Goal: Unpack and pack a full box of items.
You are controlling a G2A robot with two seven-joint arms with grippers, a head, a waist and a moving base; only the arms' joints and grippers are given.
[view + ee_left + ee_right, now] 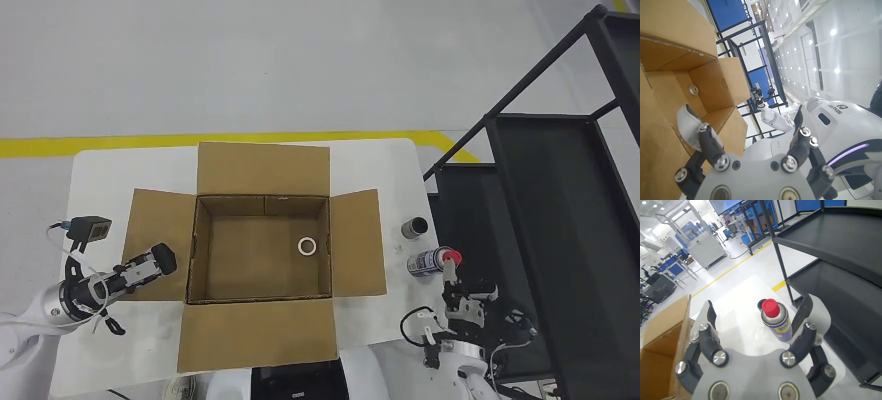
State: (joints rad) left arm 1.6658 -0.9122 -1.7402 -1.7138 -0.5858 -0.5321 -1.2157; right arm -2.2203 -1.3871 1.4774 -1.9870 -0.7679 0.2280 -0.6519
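Now, over at the right gripper (757, 300): spread wide, empty, hanging just near of the can (776, 321), nearer one finger than the other. Risky: could shove that tall can over if closed off-centre, maybe into the tin (761, 303) just beyond. Found upright on the table (100, 180), right of the box (262, 205). Inside the box, just one ring (308, 245), by the right wall. Over at the left gripper (742, 111): spread too, empty, by the left flap (150, 215).
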